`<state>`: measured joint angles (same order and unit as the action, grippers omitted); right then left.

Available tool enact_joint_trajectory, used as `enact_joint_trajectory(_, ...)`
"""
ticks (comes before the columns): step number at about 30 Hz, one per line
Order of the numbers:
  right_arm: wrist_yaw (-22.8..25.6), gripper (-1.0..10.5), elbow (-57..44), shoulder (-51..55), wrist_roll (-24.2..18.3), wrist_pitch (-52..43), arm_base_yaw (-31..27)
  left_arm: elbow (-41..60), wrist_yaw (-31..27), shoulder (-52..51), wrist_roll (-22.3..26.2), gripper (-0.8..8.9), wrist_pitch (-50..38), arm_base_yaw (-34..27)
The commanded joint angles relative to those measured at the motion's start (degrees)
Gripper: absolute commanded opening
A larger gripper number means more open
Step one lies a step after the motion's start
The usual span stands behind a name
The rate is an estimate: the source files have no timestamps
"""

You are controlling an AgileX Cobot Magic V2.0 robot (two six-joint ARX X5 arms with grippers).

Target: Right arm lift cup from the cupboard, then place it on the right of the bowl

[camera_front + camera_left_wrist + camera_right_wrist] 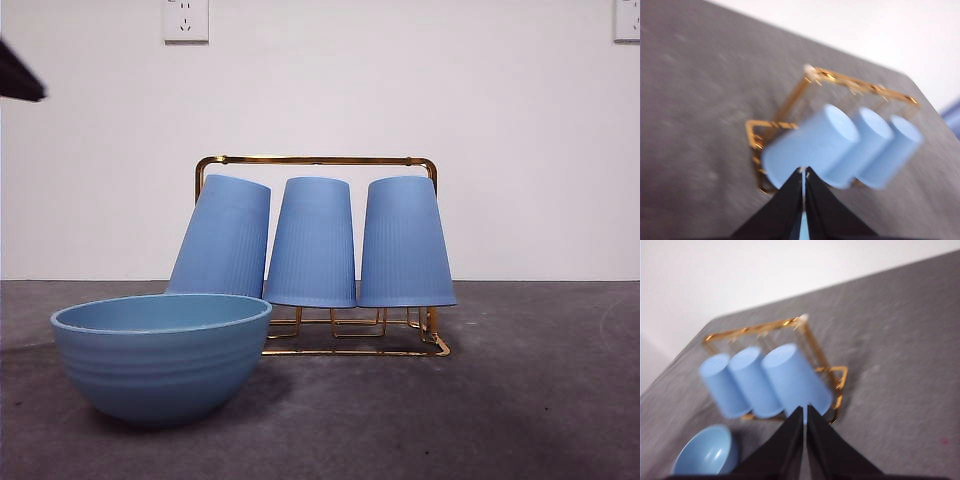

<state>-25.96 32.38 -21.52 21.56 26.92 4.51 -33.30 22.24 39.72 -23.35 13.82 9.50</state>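
Observation:
Three identical blue ribbed cups stand upside down on the gold wire cupboard (315,159): the left cup (222,238) leans, while the middle cup (312,243) and the right cup (405,243) stand straight. The wide light-blue bowl (160,350) sits in front of the rack, to its left. My right gripper (805,408) hangs shut and empty, above and away from the rack, with the nearest cup (795,377) just beyond its tips and the bowl (702,452) off to one side. On the other side of the rack my left gripper (803,170) is shut and empty, clear of the cups (810,145).
The dark grey table (540,400) stretches to the right of the bowl and rack. Behind it is a white wall with sockets (185,20). A black arm tip (18,78) shows at the top left corner of the front view.

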Motion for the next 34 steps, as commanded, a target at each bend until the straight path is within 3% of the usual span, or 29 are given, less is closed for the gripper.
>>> enact_joint_trajectory(1,-4.2,0.1,3.6,-3.6,-4.4,2.3,0.2,-5.1,3.7,3.8,2.9,0.08,3.3,1.4)
enact_joint_trajectory(6,-8.8,0.1,9.9,-10.7,-10.1,9.0,0.9,-12.3,8.6,9.1,9.8,0.07,10.8,4.0)
enact_joint_trajectory(15,-9.4,0.1,17.2,-20.1,-19.8,16.9,6.8,-21.6,13.6,14.7,28.1,0.06,25.3,8.0)
enact_joint_trajectory(24,-11.5,0.1,17.2,-22.2,-20.7,16.8,9.7,-22.0,14.4,15.0,30.2,0.12,25.9,9.2)
enact_joint_trajectory(27,-11.5,0.5,17.2,-22.2,-20.7,16.8,9.6,-22.0,14.4,15.0,30.2,1.32,25.8,9.2)
enact_joint_trajectory(32,-11.1,3.4,17.2,-22.2,-20.7,16.8,9.6,-22.0,14.4,15.0,30.0,4.75,25.4,9.3)
enact_joint_trajectory(34,-11.1,4.2,17.2,-22.2,-20.7,16.8,9.6,-22.0,14.4,15.0,29.7,5.47,25.3,9.3)
